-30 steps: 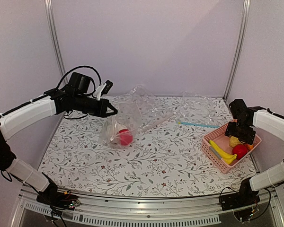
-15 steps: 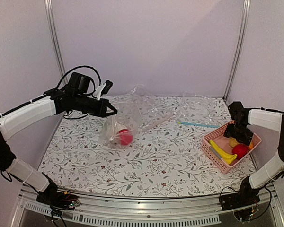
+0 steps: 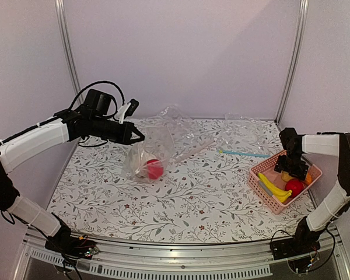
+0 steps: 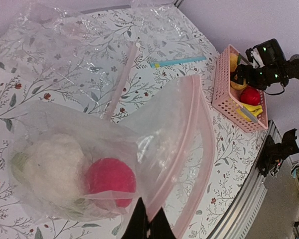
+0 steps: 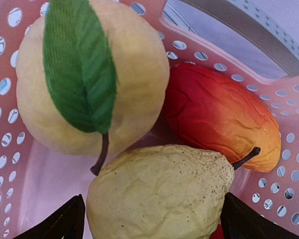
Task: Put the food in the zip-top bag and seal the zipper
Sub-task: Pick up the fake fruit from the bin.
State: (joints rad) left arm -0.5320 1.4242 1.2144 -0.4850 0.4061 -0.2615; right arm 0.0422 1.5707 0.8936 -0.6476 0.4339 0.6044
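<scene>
Two foods (image 4: pixel 109 179) sit bagged; my left gripper (image 4: pixel 148 213) pinches the zip-top bag's (image 4: pixel 164 124) rim to hold its mouth up, right gripper (image 5: pixel 152 196) spread around the pear (image 5: pixel 159 214) in the basket (image 5: pixel 5 164) at right.

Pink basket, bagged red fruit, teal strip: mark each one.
pink basket (image 3: pixel 261 189): top external view, near-left wall.
bagged red fruit (image 4: pixel 111 180): left wrist view, its middle.
teal strip (image 3: pixel 243 154): top external view, mid-length.

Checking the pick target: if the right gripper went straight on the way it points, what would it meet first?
The right gripper would probably meet the pale speckled pear between its open fingers, in the pink basket.
</scene>
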